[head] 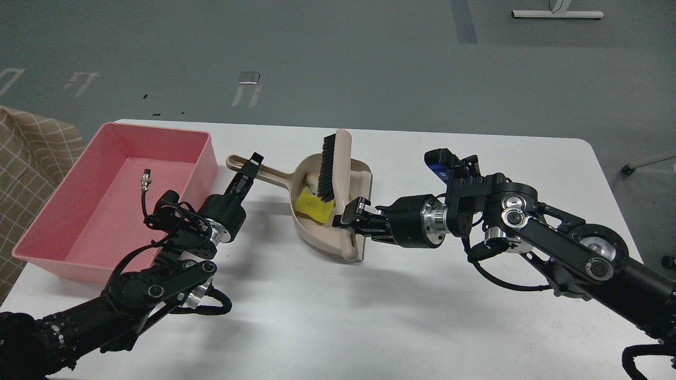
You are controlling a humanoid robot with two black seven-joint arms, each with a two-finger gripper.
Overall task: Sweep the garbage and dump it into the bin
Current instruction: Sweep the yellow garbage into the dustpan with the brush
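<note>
**Sweeping done, dumping still to come**

Garbage lies inside the beige dustpan (317,232), which rests on the white table (369,327) just right of the pink bin (79,211). The yellow sponge-like square (312,205) sits on the pan floor, and the white bread-like wedge (312,183) lies just behind it, partly hidden by the bristles. The left gripper (252,167) is at the dustpan handle (269,173); its fingers appear closed around the handle, though the end-on view leaves the contact itself unclear. The right gripper (353,214) has its fingers clamped on the beige handle of the brush (332,169), whose black bristles stand inside the pan, touching or nearly touching both scraps.

Progress, judged from this arrangement: no scraps are visible on the table surface, so the sweeping stage looks complete. The bin holds no garbage; only a small cable connector belonging to the left arm shows in front of its interior. The remaining work is presumably to clear the brush from the pan, carry the pan over the bin wall and tip it so that both scraps slide out. The light wedge could spill if the pan tilts early.
</note>
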